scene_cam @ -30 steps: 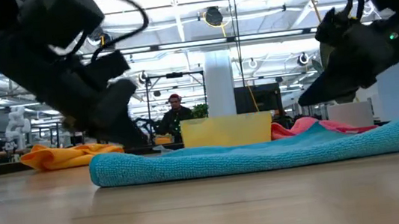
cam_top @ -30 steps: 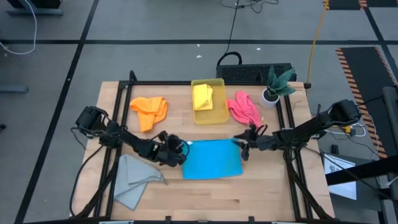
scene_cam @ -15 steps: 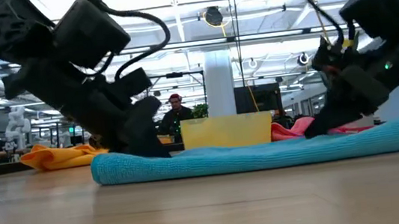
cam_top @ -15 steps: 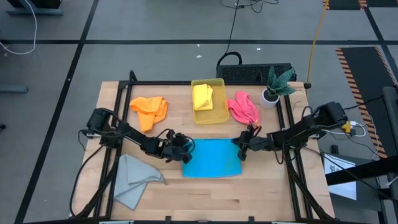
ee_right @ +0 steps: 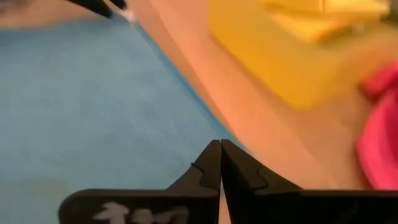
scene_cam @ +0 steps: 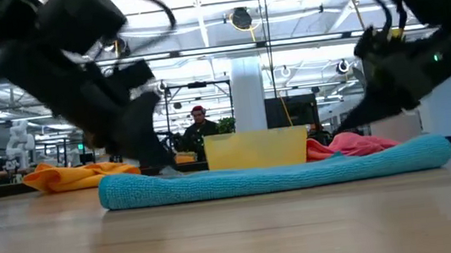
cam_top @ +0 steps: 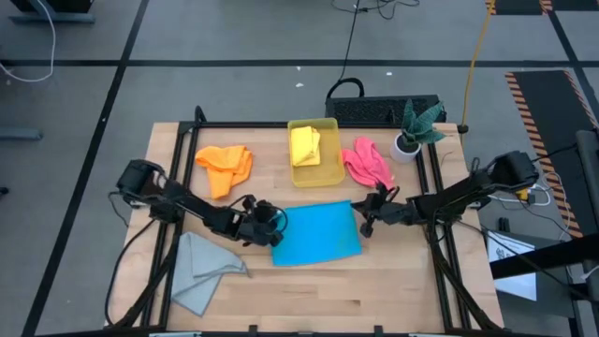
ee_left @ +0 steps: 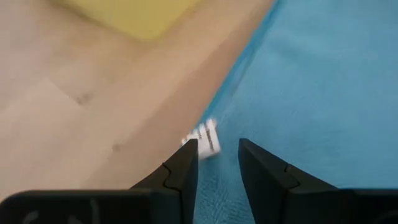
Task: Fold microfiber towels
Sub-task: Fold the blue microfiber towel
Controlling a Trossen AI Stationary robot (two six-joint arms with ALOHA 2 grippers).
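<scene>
The blue towel [cam_top: 316, 234] lies flat at the centre of the desk [cam_top: 393, 290]. The left gripper [ee_left: 214, 163] sits at its left far corner, fingers parted narrowly around the white tag [ee_left: 206, 138]. The right gripper [ee_right: 221, 165] is clenched on the towel's right far corner.

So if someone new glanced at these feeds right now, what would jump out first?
The blue towel spread flat mid-table, with both arms converging on it: the left pincer at its left edge, fingers slightly apart, the right pincer at its far right corner, closed. Behind it, the yellow bin holds a yellow towel, flanked by crumpled orange and pink towels.
</scene>
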